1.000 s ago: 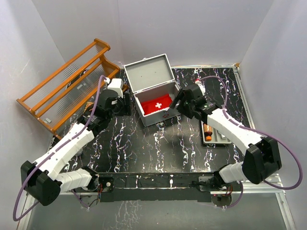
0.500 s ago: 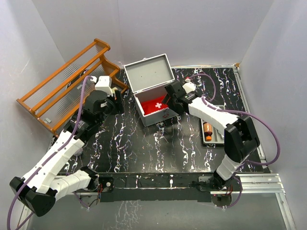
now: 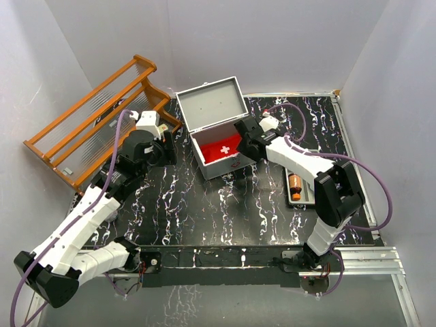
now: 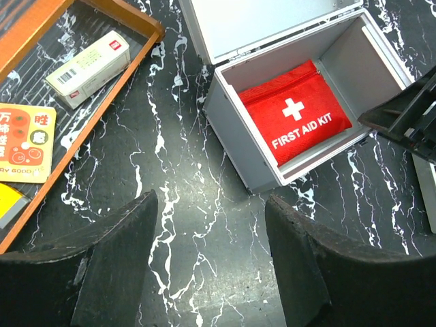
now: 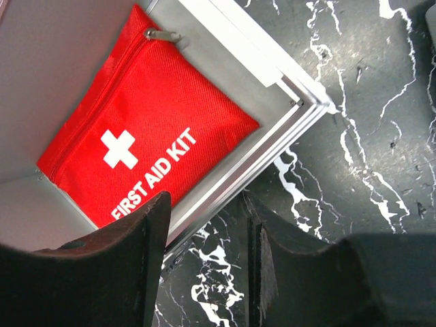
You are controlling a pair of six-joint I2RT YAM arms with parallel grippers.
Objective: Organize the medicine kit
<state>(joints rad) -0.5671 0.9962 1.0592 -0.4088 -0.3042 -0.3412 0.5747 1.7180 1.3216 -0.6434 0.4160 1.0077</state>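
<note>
The medicine kit [image 3: 211, 102] stands open at the table's back, its lid tipped rearward. A red first aid pouch [image 3: 219, 150] lies inside it. My right gripper [image 3: 242, 147] hovers over the kit's front right corner. In the right wrist view the kit's rim [image 5: 266, 153] crosses the gap of the right gripper [image 5: 208, 204]: one finger is over the pouch [image 5: 143, 129], the other over the table, and the jaws stand apart. My left gripper [image 3: 165, 147] is left of the kit. The left gripper [image 4: 211, 204] is open over bare table, with the kit [image 4: 238, 129] and pouch [image 4: 296, 122] ahead.
A wooden rack [image 3: 88, 122] leans at the back left; it holds a white carton [image 4: 88, 58] and an orange packet [image 4: 24, 139]. A shallow grey tray [image 3: 308, 201] with an orange-capped bottle [image 3: 295, 184] lies to the right of the kit.
My right gripper has turned and lowered over the kit's front right corner and its jaws have narrowed. The left gripper has shifted slightly left and back.
</note>
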